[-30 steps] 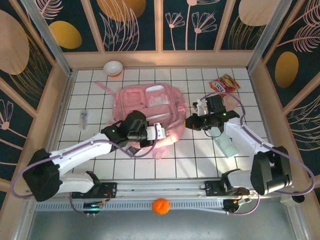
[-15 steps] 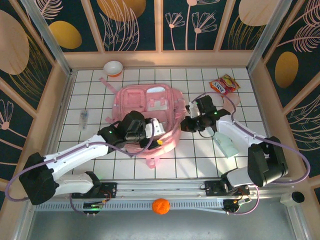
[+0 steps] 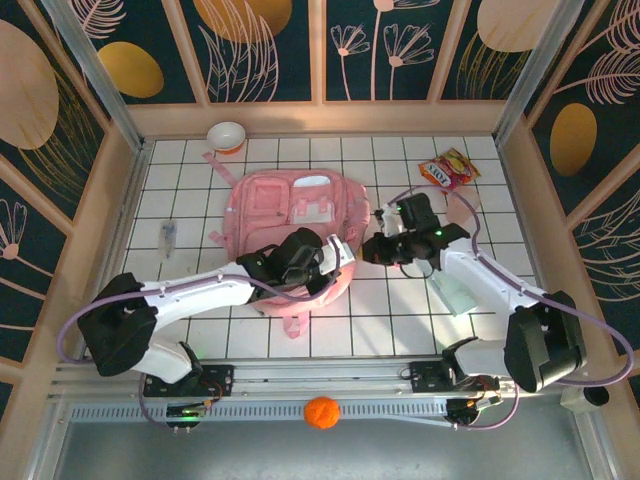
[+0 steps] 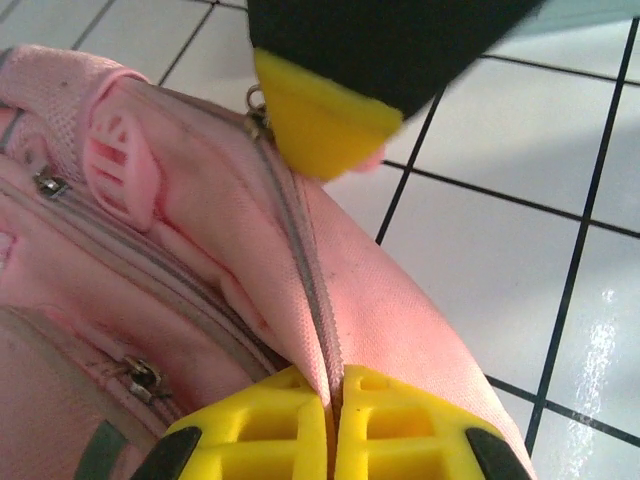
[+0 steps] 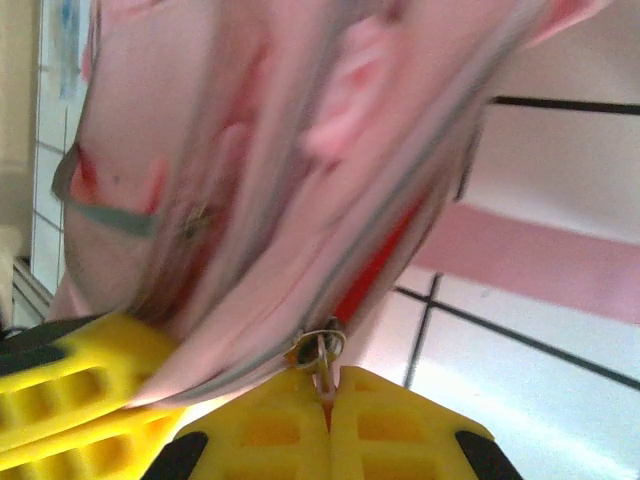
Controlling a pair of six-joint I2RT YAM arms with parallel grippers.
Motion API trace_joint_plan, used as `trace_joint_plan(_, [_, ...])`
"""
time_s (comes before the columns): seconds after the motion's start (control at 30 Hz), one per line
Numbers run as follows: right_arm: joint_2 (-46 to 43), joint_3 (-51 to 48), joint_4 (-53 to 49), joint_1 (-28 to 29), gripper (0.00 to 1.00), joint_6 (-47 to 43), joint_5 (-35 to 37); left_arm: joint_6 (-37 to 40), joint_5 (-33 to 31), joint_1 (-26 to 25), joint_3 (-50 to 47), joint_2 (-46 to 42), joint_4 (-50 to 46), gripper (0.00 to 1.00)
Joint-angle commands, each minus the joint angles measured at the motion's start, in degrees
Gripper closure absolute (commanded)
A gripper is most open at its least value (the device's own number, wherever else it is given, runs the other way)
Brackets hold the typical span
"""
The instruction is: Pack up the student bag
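- White tiled table (image 3: 400, 320), boxed in by wood rails and dark walls (image 3: 270, 50) with painted flowers.
- Flat on the tiles in the middle: the pink student bag (image 3: 290, 210).
- Around it: a small bowl (image 3: 227, 135) at 11 o'clock, a snack packet (image 3: 448, 169) at 2 o'clock, a small clear thing (image 3: 168, 237) at 9 o'clock, an orange ball (image 3: 321, 411) at 6 o'clock, off the tiles.
- Partly under the right arm, at 4 o'clock: a pale flat packet (image 3: 455, 293).
- At the bag's 4 o'clock corner, the left gripper (image 4: 333, 425): jaws pressed together, pinching the zip seam.
- Just beside it, the right gripper (image 5: 325, 405): jaws pressed together, pinching the metal zip pull (image 5: 320, 350).
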Motion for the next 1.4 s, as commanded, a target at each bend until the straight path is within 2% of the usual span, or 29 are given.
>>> trace_joint_plan(0.0, [1.7,-1.3,6.2,-9.0,1.0,-0.7,3.3,7.1,4.1,0.2,-1.6,-7.3,-1.2,1.0])
trace_joint_plan(0.07, [5.4,0.7,8.0,-11.5,1.0,-1.3,2.5,8.8,6.9,0.2,-3.0,-9.9,-1.2,1.0])
trace_joint_plan(0.13, [8.0,3.1,8.3,-11.8,1.0,-2.0,1.7,8.8,6.9,0.2,-3.6,-11.1,-1.0,1.0])
trace_joint_plan(0.27, [7.7,5.3,7.7,-11.7,1.0,-3.2,1.7,7.2,1.9,0.2,-1.8,-8.8,1.3,1.0])
trace_joint_plan(0.3, [6.8,5.4,7.2,-11.8,0.95,-3.5,2.6,6.5,0.5,0.2,-1.0,-7.5,2.7,1.0])
trace_joint_plan(0.37, [4.3,5.7,5.6,-12.3,0.78,-4.1,4.7,4.4,-1.6,0.2,2.6,-3.3,5.8,1.0])
trace_joint_plan(0.43, [1.7,5.8,4.1,-13.3,0.62,-4.7,5.1,2.5,-0.6,0.2,7.9,1.5,7.2,1.0])
trace_joint_plan(0.47, [0.3,5.9,3.1,-14.0,0.54,-5.0,5.2,1.4,1.1,0.2,10.8,3.9,7.3,0.9])
trace_joint_plan(0.5, [-0.8,6.1,2.1,-14.6,0.48,-5.5,5.2,0.7,2.3,0.2,12.9,5.4,7.2,0.73])
trace_joint_plan(0.53, [-2.1,6.4,0.8,-15.3,0.44,-6.5,5.2,-0.3,3.1,0.3,14.5,6.3,7.7,0.54])
trace_joint_plan(0.57, [-3.4,6.6,-0.2,-15.7,0.42,-7.8,5.1,-1.2,4.4,0.9,14.7,6.0,9.1,0.43])
trace_joint_plan(0.63, [-6.0,6.6,-1.5,-16.0,0.41,-11.0,5.4,-2.2,10.8,3.9,13.1,4.1,11.4,0.28])
trace_joint_plan(0.67, [-7.2,6.4,-1.7,-16.1,0.4,-12.8,5.4,-2.2,14.2,6.2,12.3,3.1,10.8,0.24])
trace_joint_plan(0.73, [-9.5,5.8,-1.5,-16.3,0.39,-16.2,4.7,1.1,18.0,9.7,11.2,1.2,7.0,0.21])
trace_joint_plan(0.8, [-11.2,5.3,-1.3,-16.5,0.38,-20.5,0.6,8.7,19.4,11.3,9.6,-0.7,1.8,0.19])
trace_joint_plan(0.87, [-12.4,4.7,-1.1,-16.4,0.36,-23.6,-2.4,17.8,18.6,11.4,7.9,-1.7,-3.7,0.18])
trace_joint_plan(1.0, [-14.5,3.0,-1.2,-16.4,0.36,-30.4,-4.6,27.6,14.9,11.5,5.8,-0.4,-9.5,0.15])
trace_joint_plan(1.13, [-15.6,1.6,-1.8,-16.4,0.36,-34.8,-3.8,32.3,13.4,11.4,5.8,1.9,-10.5,0.08])
trace_joint_plan(1.37, [-15.1,1.0,-1.1,-16.2,0.36,-35.2,-4.4,34.6,11.4,11.4,5.8,7.0,-10.5,0.06])
